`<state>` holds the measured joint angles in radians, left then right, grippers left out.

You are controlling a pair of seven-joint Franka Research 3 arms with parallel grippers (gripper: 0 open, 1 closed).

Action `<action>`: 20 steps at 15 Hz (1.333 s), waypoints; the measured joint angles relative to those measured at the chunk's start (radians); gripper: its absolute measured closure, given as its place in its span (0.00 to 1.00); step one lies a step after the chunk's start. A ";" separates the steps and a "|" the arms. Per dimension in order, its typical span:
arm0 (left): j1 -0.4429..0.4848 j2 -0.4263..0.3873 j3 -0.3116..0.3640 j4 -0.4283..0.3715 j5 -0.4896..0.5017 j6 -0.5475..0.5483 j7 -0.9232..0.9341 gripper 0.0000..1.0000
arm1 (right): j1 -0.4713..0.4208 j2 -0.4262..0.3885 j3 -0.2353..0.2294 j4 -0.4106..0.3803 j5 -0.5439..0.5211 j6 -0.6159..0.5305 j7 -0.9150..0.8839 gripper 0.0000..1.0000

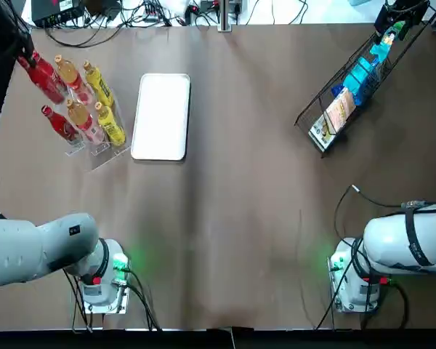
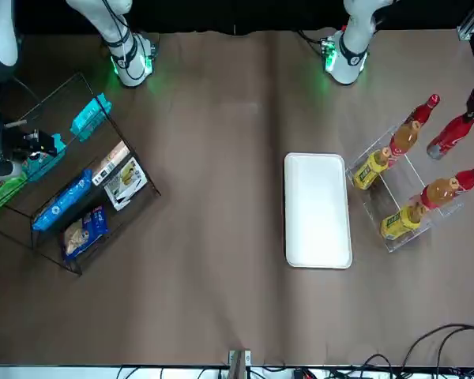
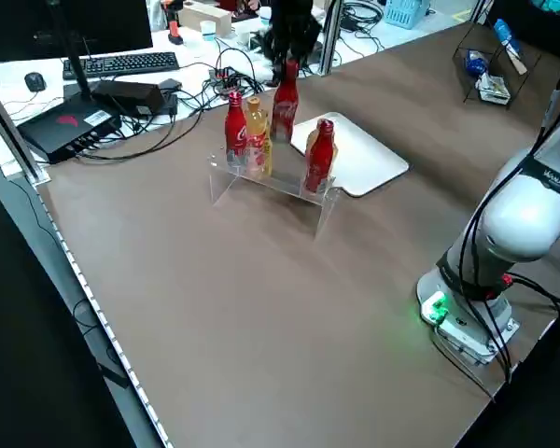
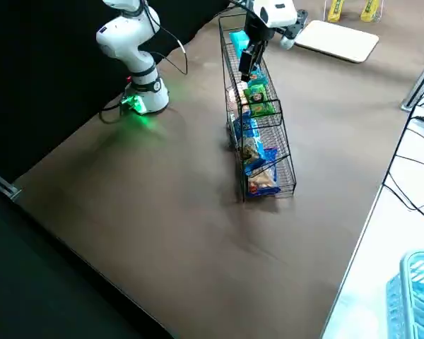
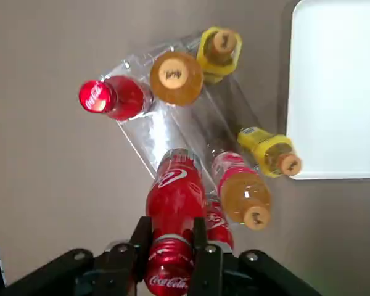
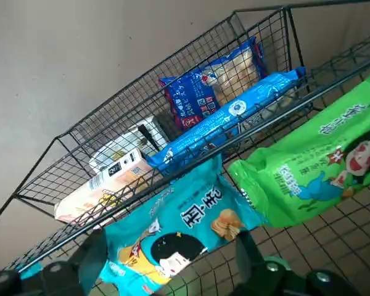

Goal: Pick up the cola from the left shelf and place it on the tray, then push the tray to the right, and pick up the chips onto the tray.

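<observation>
The left gripper point(image 5: 170, 262) pinches the cola point(image 5: 172, 203) by its neck at the clear shelf point(image 1: 102, 154), bottle straight, cap up. I cannot tell if its bottom touches the shelf. The right gripper point(image 6: 169, 254) is spread wide over the chips point(image 6: 172, 225).

Cola point(image 5: 172, 209): cap end cut by left wrist view's edge, neck covered by left claw point(image 5: 168, 256). Green bag point(image 6: 314, 166) cut by right wrist view's edge. Left claw partly out of front view. Rack point(image 1: 349, 80): pack labels unreadable from overhead.
</observation>
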<state>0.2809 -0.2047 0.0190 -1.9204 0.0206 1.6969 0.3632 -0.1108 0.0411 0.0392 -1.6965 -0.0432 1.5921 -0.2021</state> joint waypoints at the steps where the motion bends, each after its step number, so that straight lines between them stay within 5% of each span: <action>1: -0.022 0.010 -0.001 0.039 0.000 -0.024 -0.030 0.69 | 0.000 0.000 0.000 0.000 0.000 0.000 0.000 0.13; 2: -0.053 0.025 -0.001 0.071 0.000 -0.042 -0.077 0.69 | 0.000 0.000 0.000 0.000 0.000 0.000 0.000 0.19; 9: -0.299 0.264 -0.017 0.246 -0.002 -0.053 -0.531 0.69 | 0.000 0.000 0.000 0.000 0.000 0.001 0.000 0.20; 11: -0.335 0.312 -0.021 0.250 -0.002 -0.052 -0.566 0.69 | 0.000 0.000 0.000 0.002 0.000 0.001 0.000 0.35; 13: -0.372 0.367 -0.031 0.250 -0.004 -0.029 -0.590 0.69 | 0.000 0.000 0.000 0.002 0.000 0.000 0.000 0.39; 15: -0.384 0.426 -0.059 0.249 -0.036 0.047 -0.600 0.69 | 0.000 0.000 0.001 0.003 0.000 -0.002 0.000 0.54; 20: -0.390 0.616 -0.144 0.242 -0.055 0.236 -0.663 0.69 | 0.000 0.000 0.002 0.006 0.000 -0.005 0.001 0.72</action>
<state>-0.1088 0.4109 -0.1253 -1.6786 -0.0344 1.9329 -0.2993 -0.1107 0.0409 0.0409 -1.6901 -0.0436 1.5872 -0.2016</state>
